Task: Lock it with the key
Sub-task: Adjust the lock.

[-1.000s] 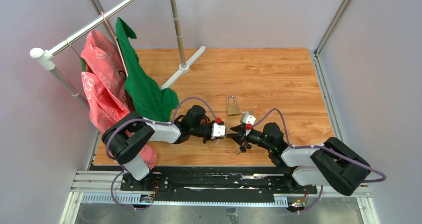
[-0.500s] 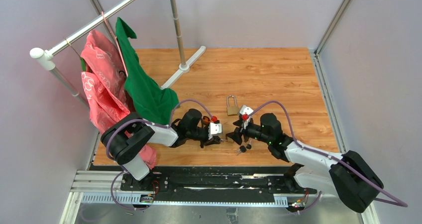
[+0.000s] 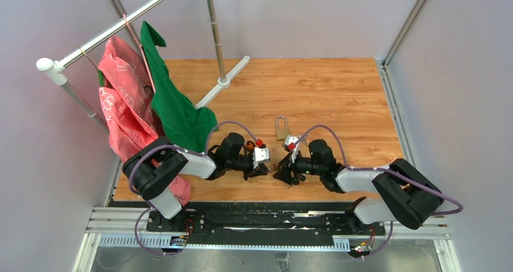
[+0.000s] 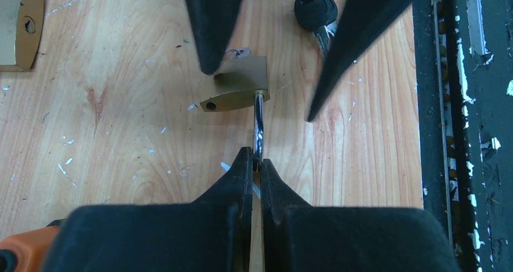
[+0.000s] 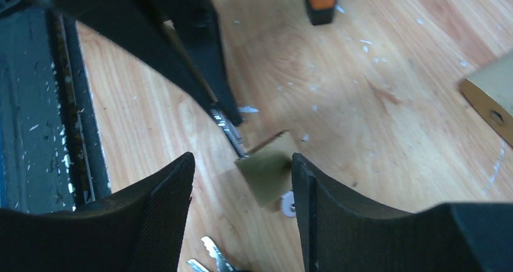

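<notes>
My left gripper point(image 4: 256, 157) is shut on the steel shackle point(image 4: 258, 124) of a small brass padlock point(image 4: 237, 92), whose body rests low on the wooden floor. My right gripper point(image 5: 242, 160) is open. Its two fingers straddle the padlock body point(image 5: 266, 174), and the right one is close against it. In the top view the two grippers, left point(image 3: 265, 168) and right point(image 3: 282, 173), meet tip to tip near the front edge. A bunch of keys with black heads point(image 4: 315, 11) lies just beyond the padlock; their blades also show in the right wrist view point(image 5: 209, 255).
A second, larger brass padlock point(image 3: 282, 130) lies behind the grippers and also shows in the left wrist view point(image 4: 21, 27). A clothes rack point(image 3: 218, 42) with red and green garments point(image 3: 175, 106) stands at the back left. The black front rail point(image 3: 260, 214) borders the floor.
My right arm has lowered, so its open fingers now straddle the small padlock. My left gripper shifted slightly left and still holds the shackle.
</notes>
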Tool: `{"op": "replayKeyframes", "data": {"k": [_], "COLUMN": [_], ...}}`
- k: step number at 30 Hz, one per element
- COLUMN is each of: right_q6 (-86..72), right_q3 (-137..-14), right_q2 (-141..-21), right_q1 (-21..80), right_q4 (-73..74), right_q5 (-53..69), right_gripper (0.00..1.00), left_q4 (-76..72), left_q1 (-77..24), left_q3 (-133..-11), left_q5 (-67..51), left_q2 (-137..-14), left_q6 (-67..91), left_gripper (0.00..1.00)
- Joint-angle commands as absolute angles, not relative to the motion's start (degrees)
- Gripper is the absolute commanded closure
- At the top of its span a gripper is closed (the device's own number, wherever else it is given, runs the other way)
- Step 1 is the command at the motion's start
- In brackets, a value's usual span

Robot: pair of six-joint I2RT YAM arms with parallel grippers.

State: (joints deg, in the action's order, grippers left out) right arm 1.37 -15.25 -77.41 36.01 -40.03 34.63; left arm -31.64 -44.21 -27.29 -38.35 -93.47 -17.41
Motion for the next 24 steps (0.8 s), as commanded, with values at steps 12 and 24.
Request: {"op": "replayKeyframes", "data": {"k": [12,24], "right_q6": [13.22,14.81], "right_q3": [-11.53,-12.30], "right_q2": [-78.98,-83.78], "right_q1": [45.22,46.85], "right_q4": [-48.00,-53.69], "right_q5": [15.75,16.38], "right_gripper": [0.58,0.71], "left_q4": [-32.02,-33.66], "left_q1": [-44.12,-44.12], "left_q3": [-26.41,-26.67], "left_q5": [-38.36,-39.43], "left_q2": [-91.71,-92.02], "left_q6": [-16.82,-15.36], "left_gripper": [1.00,1.00]}}
